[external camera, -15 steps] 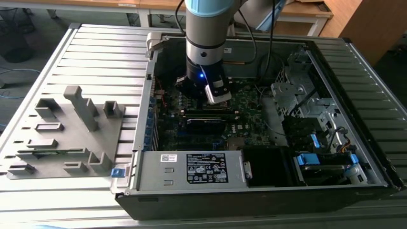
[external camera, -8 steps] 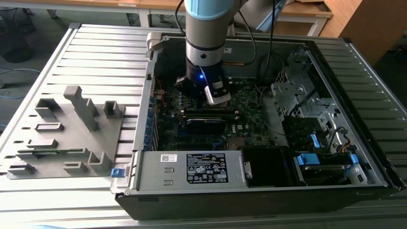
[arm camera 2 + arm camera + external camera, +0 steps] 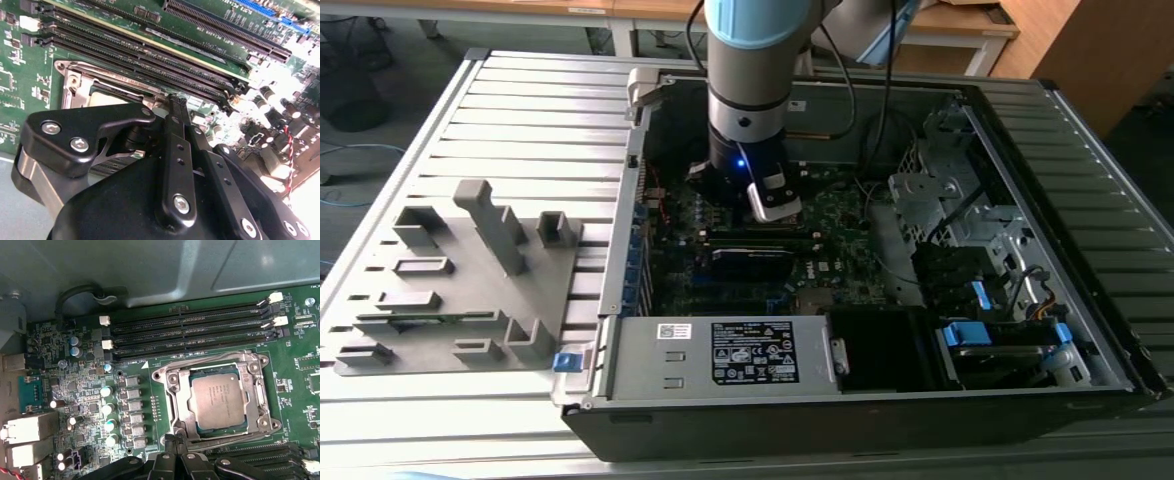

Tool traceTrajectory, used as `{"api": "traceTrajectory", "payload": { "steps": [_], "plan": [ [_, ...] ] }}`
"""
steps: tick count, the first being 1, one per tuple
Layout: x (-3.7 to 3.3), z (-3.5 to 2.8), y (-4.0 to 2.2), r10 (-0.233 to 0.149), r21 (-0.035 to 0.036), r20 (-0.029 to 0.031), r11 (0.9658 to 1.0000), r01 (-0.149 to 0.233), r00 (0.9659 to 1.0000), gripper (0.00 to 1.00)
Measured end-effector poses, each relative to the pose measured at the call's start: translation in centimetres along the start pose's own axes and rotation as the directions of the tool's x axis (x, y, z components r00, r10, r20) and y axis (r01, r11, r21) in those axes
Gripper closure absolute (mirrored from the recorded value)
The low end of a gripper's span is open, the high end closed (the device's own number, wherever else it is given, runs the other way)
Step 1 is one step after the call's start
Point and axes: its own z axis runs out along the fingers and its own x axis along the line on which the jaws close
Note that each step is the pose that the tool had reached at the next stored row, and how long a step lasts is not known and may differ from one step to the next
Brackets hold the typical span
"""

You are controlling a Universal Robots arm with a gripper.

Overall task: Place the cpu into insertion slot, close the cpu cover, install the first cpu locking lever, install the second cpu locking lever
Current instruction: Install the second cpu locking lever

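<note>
The cpu (image 3: pixel 220 400), a flat silvery square, sits in the insertion slot (image 3: pixel 159 374) on the green board. The cpu cover (image 3: pixel 176 387), a thin metal frame with a square window, lies flat around the chip. Thin wire levers run along the socket's edges (image 3: pixel 200 359); I cannot tell whether they are hooked. My gripper (image 3: pixel 176 439) is shut with its black fingertips together, right at the socket's edge beside the cover. In the second wrist view the gripper (image 3: pixel 173 100) tips touch down next to the socket's metal frame (image 3: pixel 75 82). In the exterior view the gripper (image 3: pixel 771 205) reaches down into the open case.
Long black memory slots (image 3: pixel 190 330) lie just beyond the socket, and more run close behind the fingers (image 3: pixel 150 55). Capacitors (image 3: pixel 107 410) and rear ports (image 3: pixel 25 430) stand to one side. A grey fixture tray (image 3: pixel 454 270), the power supply (image 3: pixel 747 350) and a drive cage (image 3: pixel 961 200) surround the work area.
</note>
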Motion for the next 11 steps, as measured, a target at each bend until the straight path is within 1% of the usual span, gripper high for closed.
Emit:
{"api": "traceTrajectory", "payload": {
  "steps": [5, 11],
  "plan": [
    [0.26, 0.35, -0.09, 0.0, -0.0049, -0.0008, 1.0, 0.0, 1.0, 0.89],
    [0.37, 0.48, -0.12, 0.0, -0.0081, -0.0013, 1.0, 0.0, 1.0, 0.89]
  ]
}}
